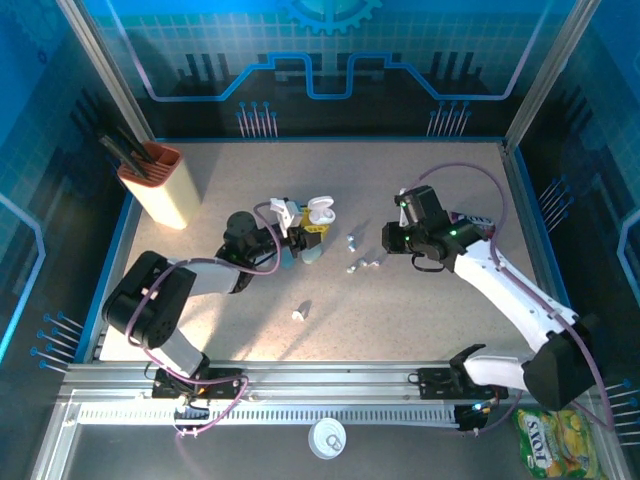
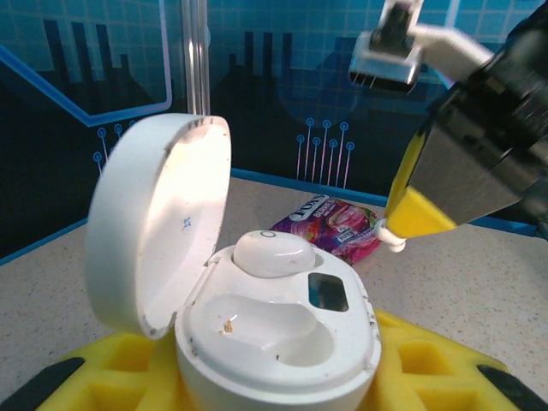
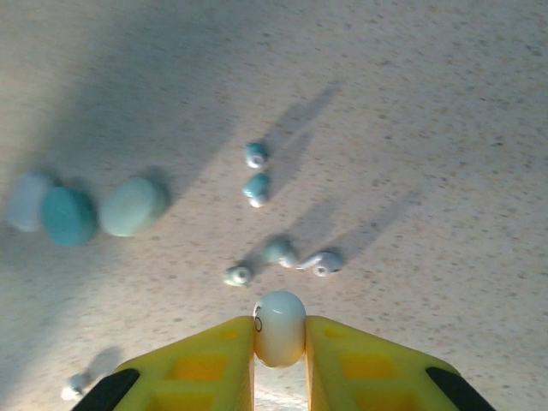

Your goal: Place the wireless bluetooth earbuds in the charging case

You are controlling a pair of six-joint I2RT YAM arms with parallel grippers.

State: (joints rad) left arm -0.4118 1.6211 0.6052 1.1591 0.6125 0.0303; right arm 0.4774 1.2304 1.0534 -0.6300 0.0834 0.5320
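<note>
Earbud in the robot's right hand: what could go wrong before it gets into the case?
1. The right hand pinches the smooth, round earbud only at its fingertips, so it might squirt out and land among the loose earbuds on the table.
2. The charging case in the left hand has one slot filled. A bad aim could hit the seated earbud or the upright lid instead of the empty slot.

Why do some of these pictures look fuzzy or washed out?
Right wrist view: the rounded cases at left are smeared and soft, and the loose earbuds throw long shadows toward the upper right. Left wrist view: the open lid glares nearly white. Top view: sharp, blue-lit walls around the pale table.
</note>
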